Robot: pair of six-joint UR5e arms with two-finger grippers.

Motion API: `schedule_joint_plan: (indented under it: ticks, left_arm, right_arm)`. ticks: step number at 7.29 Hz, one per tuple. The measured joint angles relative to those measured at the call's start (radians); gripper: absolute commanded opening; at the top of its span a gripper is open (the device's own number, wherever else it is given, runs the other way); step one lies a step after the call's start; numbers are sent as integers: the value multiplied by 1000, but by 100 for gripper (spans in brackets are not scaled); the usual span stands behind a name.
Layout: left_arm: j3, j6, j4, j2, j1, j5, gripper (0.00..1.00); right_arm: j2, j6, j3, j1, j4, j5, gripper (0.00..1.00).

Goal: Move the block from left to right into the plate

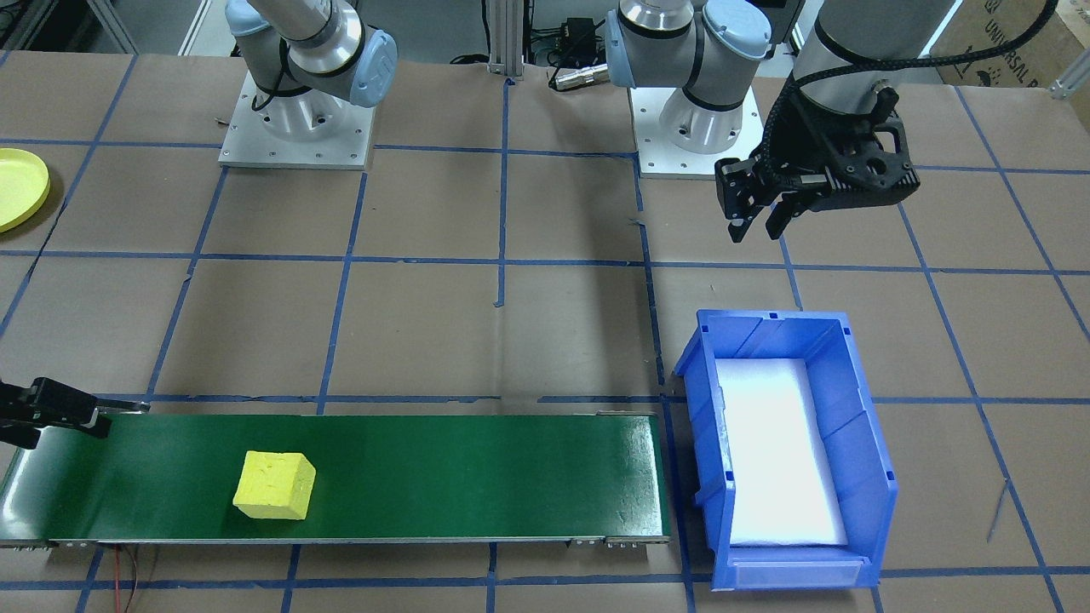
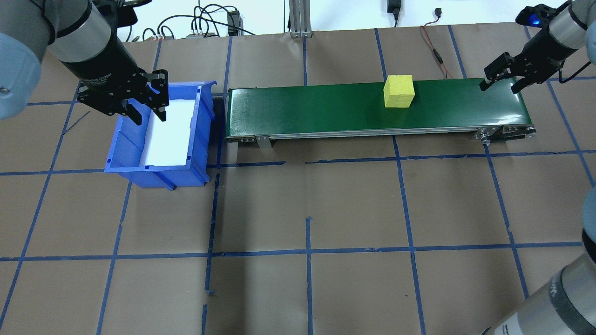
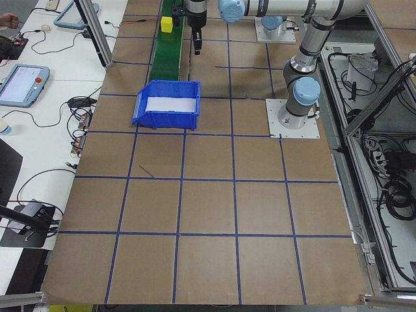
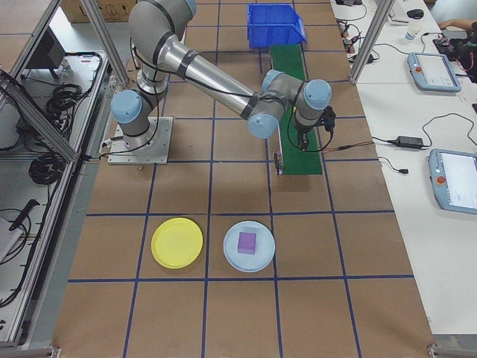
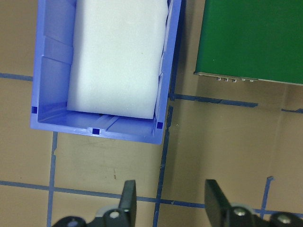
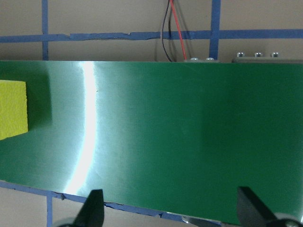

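Nearest the front-facing camera we see the blue bin at lower right, with a white foam pad on its floor, and the green conveyor belt running along the bottom to the left of it. The yellow block sits on the belt, in the lower left part of that frame, resting flat and touched by neither gripper. In the overhead view we find the block right of the belt's middle.

The right gripper hangs over the belt's end at upper right of the overhead view, apart from the block; its wrist camera shows two finger tips wide apart with only green belt between them and the block at the left edge. The left gripper hovers at upper right of the front-facing view, above the brown paper desk just beyond the bin; its fingers stand apart and hold nothing.

The yellow plate lies on the desk at lower left of the right-side view, well away from the belt; beside it a pale blue plate carries a purple block. Part of the yellow plate shows at the left edge of the front-facing view.

On a cardboard box at upper right we can read "UNIVERSAL", cut off at the frame's edge.
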State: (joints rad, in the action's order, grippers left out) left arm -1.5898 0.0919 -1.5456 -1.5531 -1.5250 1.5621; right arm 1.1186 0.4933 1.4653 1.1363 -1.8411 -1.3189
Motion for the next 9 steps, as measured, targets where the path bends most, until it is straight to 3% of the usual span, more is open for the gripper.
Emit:
schedule_joint_plan:
  ticks: [1, 2, 3, 9]
  left_arm:
    - [0, 1, 1, -1, 0, -2, 6]
    - [1, 1, 1, -1, 0, -3, 29]
    - [1, 3, 1, -1, 0, 0, 99]
    - [2, 26, -11, -2, 0, 9, 100]
  right_arm:
    - [-1, -9, 1, 7, -2, 1, 97]
    - [-3, -25, 2, 11, -2, 8, 97]
    - [-4, -46, 2, 17, -3, 20, 97]
    - [-9, -100, 1, 94, -40, 21, 96]
